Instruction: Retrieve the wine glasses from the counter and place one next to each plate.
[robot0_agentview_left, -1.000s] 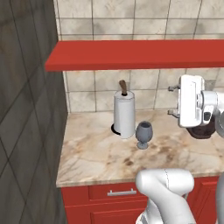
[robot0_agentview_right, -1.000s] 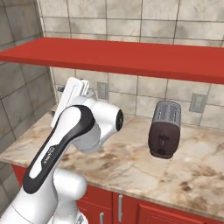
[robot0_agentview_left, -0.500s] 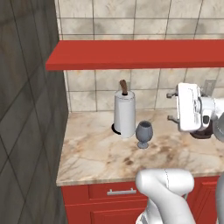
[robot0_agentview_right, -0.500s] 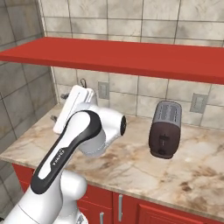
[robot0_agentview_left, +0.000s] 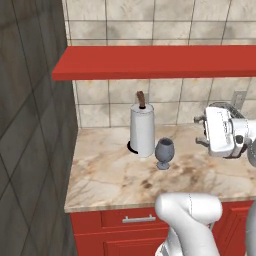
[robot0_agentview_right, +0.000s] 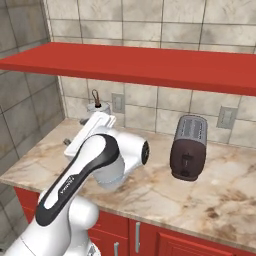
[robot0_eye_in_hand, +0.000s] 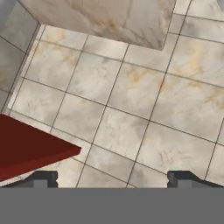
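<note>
A dark smoky-grey wine glass (robot0_agentview_left: 164, 152) stands upright on the marbled counter (robot0_agentview_left: 110, 170), just right of the white paper-towel roll (robot0_agentview_left: 142, 132). My gripper (robot0_agentview_left: 199, 131) hangs above the counter to the right of the glass, apart from it, with its jaws spread wide and nothing between them. From the right base view the gripper (robot0_agentview_right: 74, 132) sits at the end of my bent arm, in front of the roll's brown knob (robot0_agentview_right: 95, 95). The hand view faces the beige tiled wall, with the two fingertips (robot0_eye_in_hand: 43, 177) far apart. The plates are out of view.
A red shelf (robot0_agentview_left: 160, 60) runs along the wall above the counter and shows in the hand view as a red shelf edge (robot0_eye_in_hand: 30, 144). A dark toaster (robot0_agentview_right: 189, 147) stands at the back right. A grey tiled side wall (robot0_agentview_left: 30, 125) closes the left end.
The hand has sunk a little toward the counter. The wine glass, the roll and the toaster have stayed put, and the jaws are as wide as before.
</note>
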